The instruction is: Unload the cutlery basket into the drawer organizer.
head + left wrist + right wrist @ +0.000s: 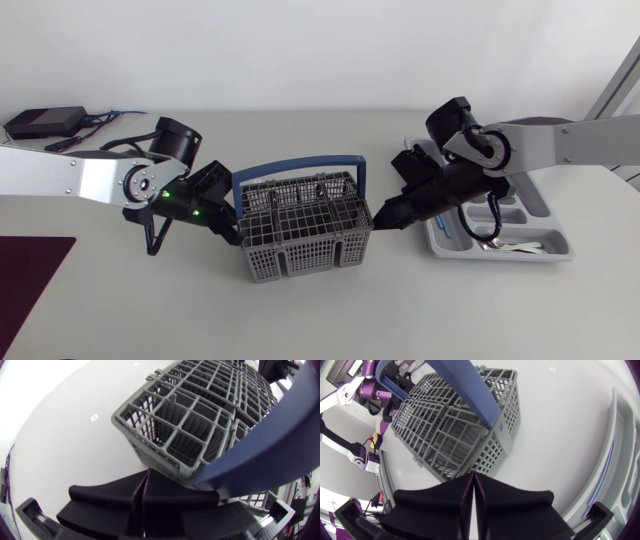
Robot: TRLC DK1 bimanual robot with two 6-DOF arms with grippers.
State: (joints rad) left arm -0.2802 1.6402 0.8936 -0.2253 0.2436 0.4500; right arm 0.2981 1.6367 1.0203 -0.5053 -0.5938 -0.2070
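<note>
Closely pressed together, the fingers (100, 495) of the left gripper (147, 472) show only a thin seam between them and hold nothing; their tips sit at the lower corner of the grey cutlery basket (190, 415), seemingly touching its end wall. The right gripper (473, 476) looks the same, its fingers (510, 500) closed flat against each other with nothing between them and their tips right at the basket's (455, 435) opposite end. Each wrist view looks into the basket's grid of compartments from its own end, with the blue handle (270, 445) arching overhead. Only the right wrist view catches the pale rim of the drawer organizer (615, 460), beside and behind that gripper. From above, the head view shows what neither wrist view does: the basket (300, 235) stands mid-table between the left gripper (225, 222) and the right gripper (385, 215), handle (300, 165) upright. The organizer (560, 255) lies just beyond the right gripper with some cutlery (490, 243) in its compartments, partly hidden under the right arm (540, 145).
</note>
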